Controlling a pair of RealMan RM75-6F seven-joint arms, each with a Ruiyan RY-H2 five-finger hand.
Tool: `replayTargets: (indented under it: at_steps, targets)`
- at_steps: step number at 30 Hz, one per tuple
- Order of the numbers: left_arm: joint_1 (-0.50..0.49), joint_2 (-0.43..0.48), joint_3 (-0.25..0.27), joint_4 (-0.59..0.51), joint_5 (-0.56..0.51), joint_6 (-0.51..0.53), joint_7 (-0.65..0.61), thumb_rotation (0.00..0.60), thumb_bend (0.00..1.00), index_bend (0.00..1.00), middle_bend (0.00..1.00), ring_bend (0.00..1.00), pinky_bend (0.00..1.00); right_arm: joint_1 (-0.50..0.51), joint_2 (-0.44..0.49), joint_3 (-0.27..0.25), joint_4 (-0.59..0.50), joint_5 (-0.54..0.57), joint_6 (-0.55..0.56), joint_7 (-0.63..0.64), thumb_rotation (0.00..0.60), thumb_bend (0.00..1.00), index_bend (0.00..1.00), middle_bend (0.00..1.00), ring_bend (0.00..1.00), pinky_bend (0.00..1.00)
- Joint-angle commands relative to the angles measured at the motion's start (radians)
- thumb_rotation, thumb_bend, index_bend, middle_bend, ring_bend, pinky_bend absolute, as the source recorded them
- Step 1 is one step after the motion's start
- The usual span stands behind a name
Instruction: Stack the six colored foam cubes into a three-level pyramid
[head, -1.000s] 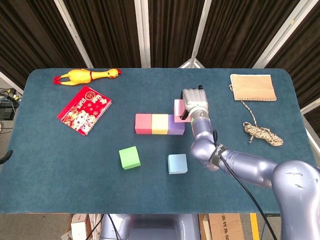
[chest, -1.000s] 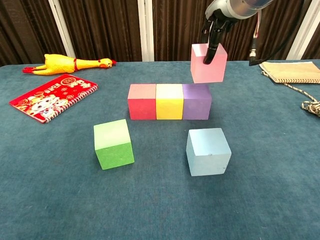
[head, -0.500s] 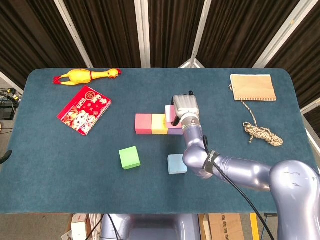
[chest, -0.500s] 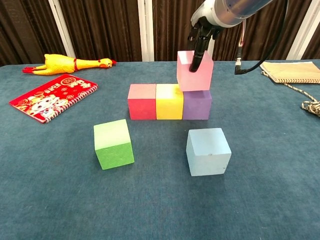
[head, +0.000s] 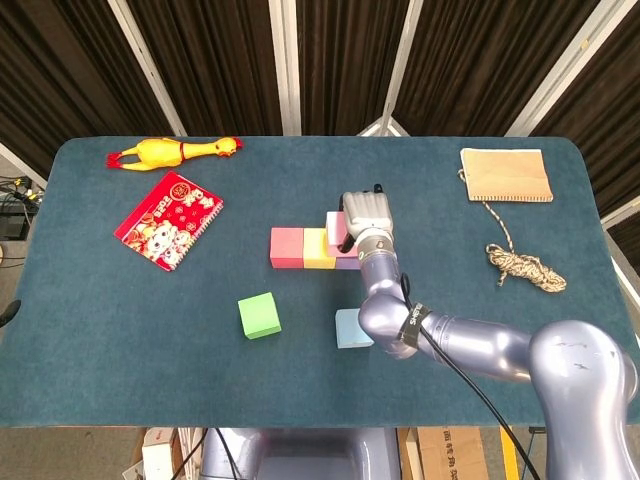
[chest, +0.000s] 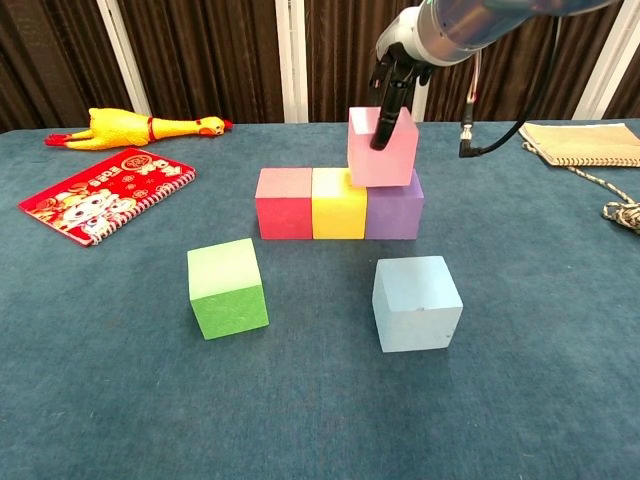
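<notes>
The right arm reaches in from the robot's right side and forward over the middle of the table, its right hand pointing mostly forward and somewhat down with dark fingers clamped on a pale pink foam cube; in the head view the hand's grey back covers most of that cube. The pink cube is slightly tilted and sits at the top of the base row, over the seam between the yellow cube and the purple cube, mostly above the purple one; whether it already rests on them cannot be told for certain. The base row runs red cube, yellow, purple, sides touching, on the dark teal table. Nearer the robot, a green cube and a light blue cube stand apart from the row and from each other, both with soft matte faces. Of the left hand only a dark tip shows, at the left edge of the head view.
</notes>
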Motion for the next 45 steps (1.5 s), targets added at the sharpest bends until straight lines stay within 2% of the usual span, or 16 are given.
replayTargets:
  at_steps: [1, 26, 45]
  targets:
    - [0.000, 0.000, -0.001, 0.000, 0.000, 0.000, -0.001, 0.600, 0.20, 0.17, 0.16, 0.00, 0.00, -0.003, -0.016, 0.008, 0.016, -0.004, 0.002, -0.005, 0.600, 0.29, 0.47, 0.43, 0.22, 0.00]
    - [-0.003, -0.006, -0.012, 0.014, -0.015, -0.005, -0.003, 0.600, 0.20, 0.17, 0.16, 0.00, 0.00, 0.005, -0.110, 0.087, 0.110, 0.007, 0.013, -0.088, 0.600, 0.29, 0.47, 0.43, 0.22, 0.00]
    - [-0.006, -0.011, -0.014, 0.019, -0.014, -0.005, -0.001, 0.600, 0.20, 0.17, 0.16, 0.00, 0.00, -0.018, -0.120, 0.126, 0.105, 0.008, 0.042, -0.139, 0.600, 0.29, 0.47, 0.43, 0.22, 0.00]
